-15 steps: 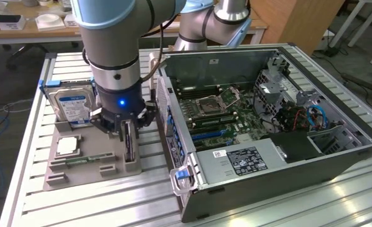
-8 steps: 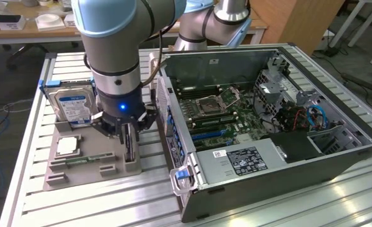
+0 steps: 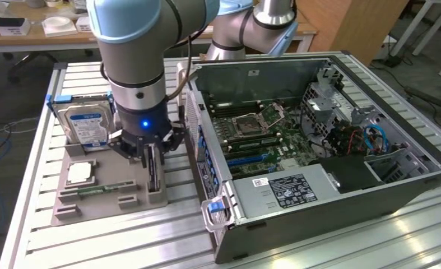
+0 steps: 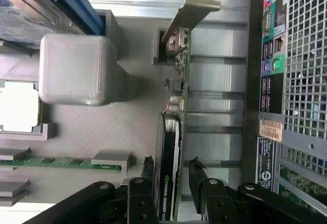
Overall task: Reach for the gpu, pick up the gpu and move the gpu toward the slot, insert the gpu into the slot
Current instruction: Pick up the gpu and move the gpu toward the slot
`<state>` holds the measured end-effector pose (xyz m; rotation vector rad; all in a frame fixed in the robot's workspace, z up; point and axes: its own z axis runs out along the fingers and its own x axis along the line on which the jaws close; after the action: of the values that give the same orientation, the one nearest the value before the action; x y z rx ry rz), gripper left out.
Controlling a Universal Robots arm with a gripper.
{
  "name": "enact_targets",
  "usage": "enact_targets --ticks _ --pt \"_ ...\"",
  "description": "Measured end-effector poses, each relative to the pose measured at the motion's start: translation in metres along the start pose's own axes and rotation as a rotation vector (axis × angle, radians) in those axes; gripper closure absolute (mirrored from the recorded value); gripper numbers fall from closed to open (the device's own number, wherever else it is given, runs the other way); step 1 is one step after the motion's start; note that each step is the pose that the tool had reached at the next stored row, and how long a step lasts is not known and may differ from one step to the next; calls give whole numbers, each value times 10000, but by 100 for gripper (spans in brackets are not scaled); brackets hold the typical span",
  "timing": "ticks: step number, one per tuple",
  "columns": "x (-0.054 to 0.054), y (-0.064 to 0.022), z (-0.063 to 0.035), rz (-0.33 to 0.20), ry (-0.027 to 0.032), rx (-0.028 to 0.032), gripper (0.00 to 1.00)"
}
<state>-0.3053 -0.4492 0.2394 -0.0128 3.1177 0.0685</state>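
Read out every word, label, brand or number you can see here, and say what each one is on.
No text reads with certainty.
Blue label on the hard drive: print too small.
Black-and-white label on the power supply: too small.
Orange sticker on the computer case: blurred.
Pale lettering along the gpu: too blurred.

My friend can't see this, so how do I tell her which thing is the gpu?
Find the open computer case; a grey tray lies beside it, on the exterior view's left. The gpu stands on edge at the tray's side nearest the case, between the gripper's fingers. Unlike the boxy hard drive and green memory stick, it's a thin dark card with a silver bracket.
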Motion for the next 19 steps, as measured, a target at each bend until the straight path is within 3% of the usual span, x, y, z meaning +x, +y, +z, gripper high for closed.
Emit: enact_targets --ticks 6,19 --pt "1 65 50 1 -2 -2 58" --pt "2 65 75 1 -1 0 58"
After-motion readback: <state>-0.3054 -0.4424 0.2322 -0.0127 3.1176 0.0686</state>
